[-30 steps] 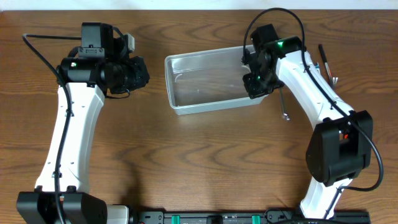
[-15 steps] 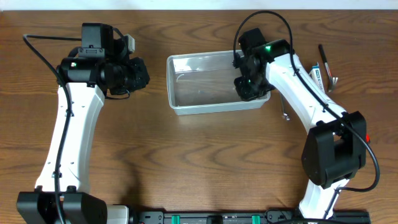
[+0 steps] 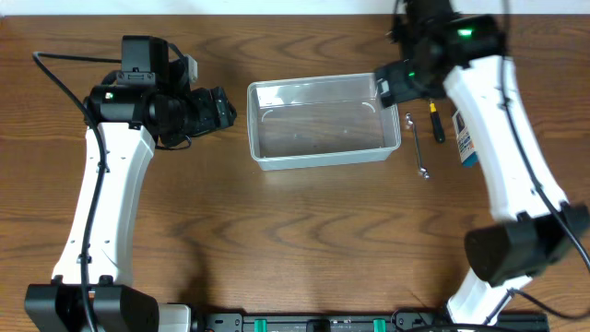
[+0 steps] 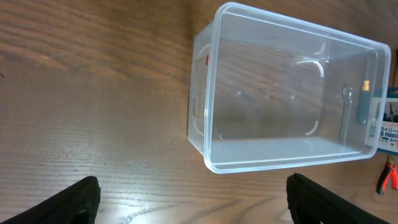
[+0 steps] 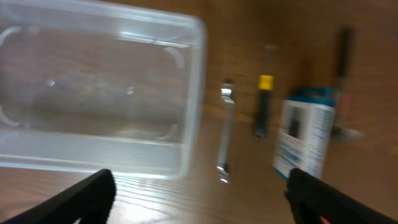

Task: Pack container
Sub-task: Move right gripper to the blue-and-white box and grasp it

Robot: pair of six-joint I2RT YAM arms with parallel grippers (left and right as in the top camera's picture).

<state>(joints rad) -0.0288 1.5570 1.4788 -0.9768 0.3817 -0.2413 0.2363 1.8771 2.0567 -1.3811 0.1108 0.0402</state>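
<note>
Right of the empty clear plastic rectangular container lie a silver wrench, yellow-banded screwdriver and blue-and-white box, all unpacked, while left tool and right tool gape apart.

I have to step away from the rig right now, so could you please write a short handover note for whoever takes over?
Left end effector: open, empty, left of the container, not touching it.
Right end effector: open, empty, near the container's right end.
Container: upright at mid-table, nothing inside.
Wrench, screwdriver and blue-and-white box lie on the table to its right.
Done: nothing packed.
Left: probably to put those items in, one at a time.
</note>
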